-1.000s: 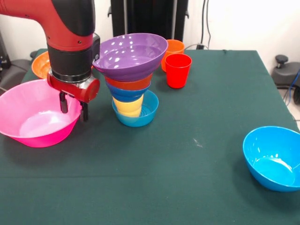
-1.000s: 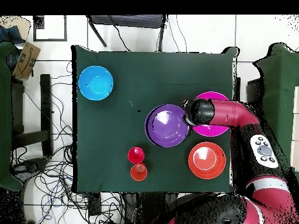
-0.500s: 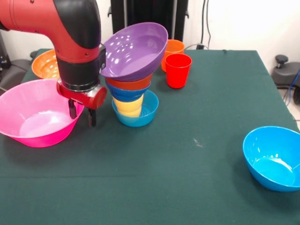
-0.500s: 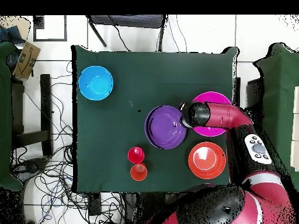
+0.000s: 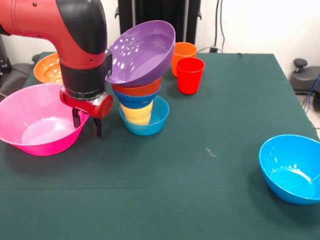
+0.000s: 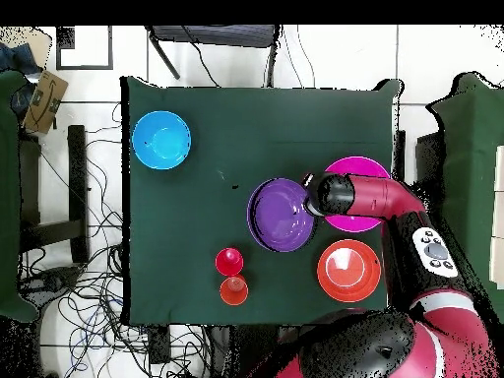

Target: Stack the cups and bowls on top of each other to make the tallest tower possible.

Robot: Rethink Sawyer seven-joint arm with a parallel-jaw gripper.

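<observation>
1. Your pincer (image 5: 86,122) straddles the pink bowl's rim, fingers apart, grasping nothing.
2. Tower on the green surface (image 5: 200,175): small blue bowl (image 5: 150,120) at the base, yellow cup (image 5: 136,113), blue and orange bowls above, purple bowl (image 5: 142,50) on top.
3. Purple bowl is tilted steeply, low rim against the arm's wrist; looks like contact, hard to confirm.
4. Red cup (image 5: 190,75) and orange cup (image 5: 184,52) stand behind the tower; bright blue bowl (image 5: 292,167) sits well apart.

Purple bowl (image 5: 141,51) tipped steeper; arm (image 5: 75,40) moved against it.
</observation>
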